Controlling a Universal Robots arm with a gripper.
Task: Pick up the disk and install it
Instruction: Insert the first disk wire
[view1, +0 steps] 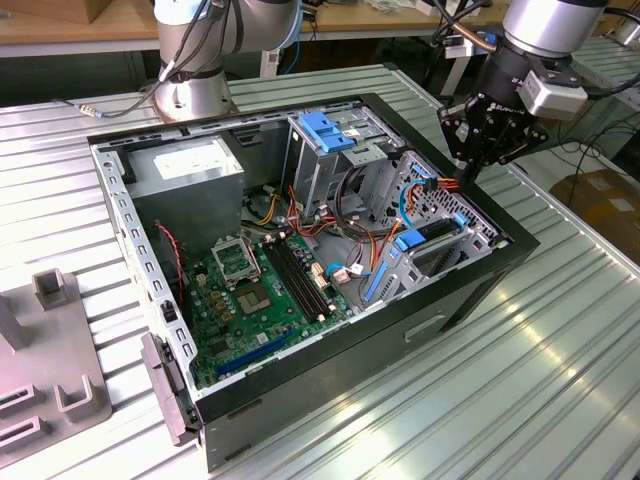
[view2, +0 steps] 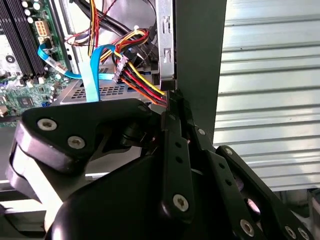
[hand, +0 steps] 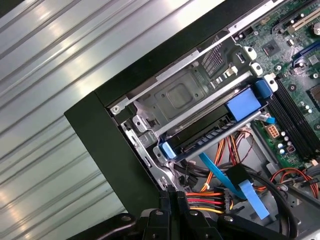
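We see the claw (view1: 466, 178) hanging over the open computer case (view1: 420, 320), above the case corner nearest the exterior view's right. Its fingers are drawn together. In both wrist views their tips meet a bundle of red, yellow and black wires (view2: 142, 82) just inside the case wall, and the wires are pinched between them. The disk (hand: 207, 131) is inside the case, sitting in the silver bay at that same corner. Its blue frame shows along its edge, and it lies apart from the claw. The case stands on the ribbed metal bench (view1: 540, 380). On the case floor we see a green motherboard (view1: 260, 290), and a blue bracket (view1: 325, 130) tops the drive cage at the case's far wall.
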